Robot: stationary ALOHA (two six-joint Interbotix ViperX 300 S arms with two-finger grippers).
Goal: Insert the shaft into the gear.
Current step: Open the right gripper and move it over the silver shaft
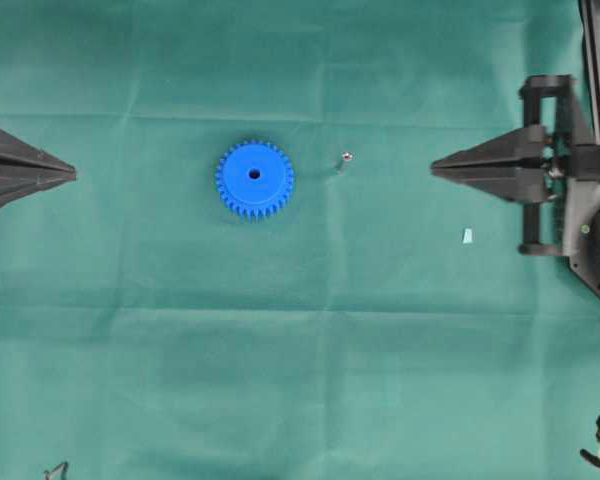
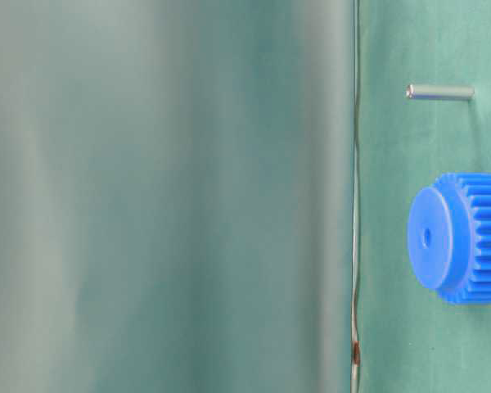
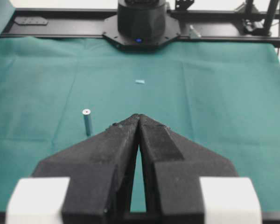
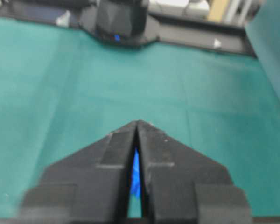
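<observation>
Parking both my grippers at the edges, left (image 1: 72, 173) and right (image 1: 435, 168) pinched closed on nothing, keeps the middle reachable: gear (image 1: 254, 179) flat at centre, shaft (image 1: 345, 158) upright just right of it (apart).

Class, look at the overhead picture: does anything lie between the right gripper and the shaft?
Nothing visible does. Bare green cloth separates the right gripper from the upright shaft. The pale blue scrap lies off that line.

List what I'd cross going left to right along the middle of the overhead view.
Left gripper → gear → shaft → right gripper → pale blue scrap, slightly nearer the bottom edge.
</observation>
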